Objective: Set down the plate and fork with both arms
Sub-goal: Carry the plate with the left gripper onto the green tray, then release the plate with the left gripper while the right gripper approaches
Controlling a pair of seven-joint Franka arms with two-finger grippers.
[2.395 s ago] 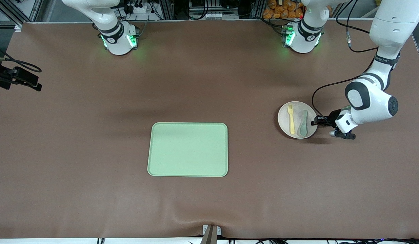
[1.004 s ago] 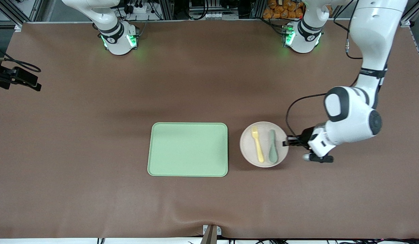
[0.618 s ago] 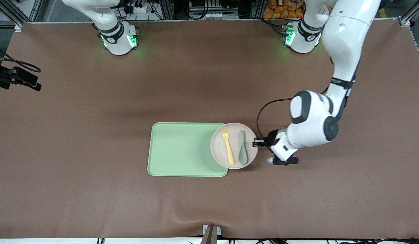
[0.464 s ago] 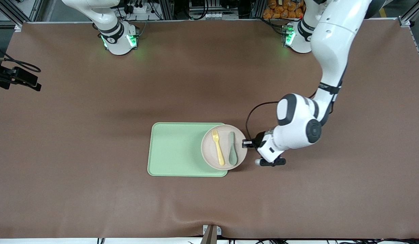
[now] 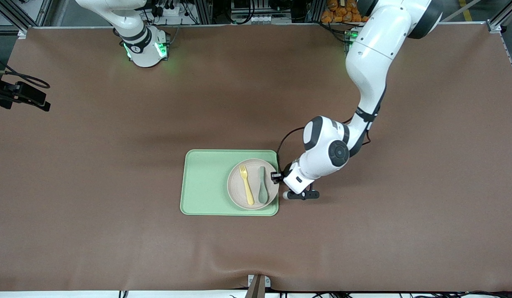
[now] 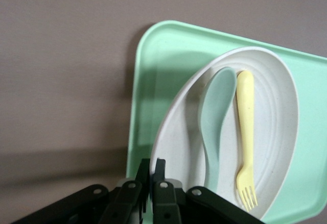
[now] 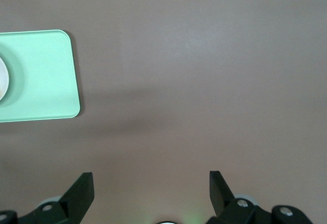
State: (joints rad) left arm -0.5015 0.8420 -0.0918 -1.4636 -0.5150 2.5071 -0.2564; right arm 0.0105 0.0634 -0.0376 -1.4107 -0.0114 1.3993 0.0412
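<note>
Beige, stiff plate [image 5: 252, 184] over the green tray [image 5: 204, 182] is pinched at its rim by your left tool [image 5: 276, 176], while the loose fork [image 5: 246, 190] may slide; right tool [image 7: 150, 185] waits, spread apart.

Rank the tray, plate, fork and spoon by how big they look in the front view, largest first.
1. Tray
2. Plate, held at its rim by the left pincer
3. Fork and spoon: near enough alike to leave tied.

The round beige plate [image 5: 252, 184] is over the green tray [image 5: 206, 182], at the tray's end toward the left arm. The yellow fork [image 5: 246, 190] lies on the plate.
</note>
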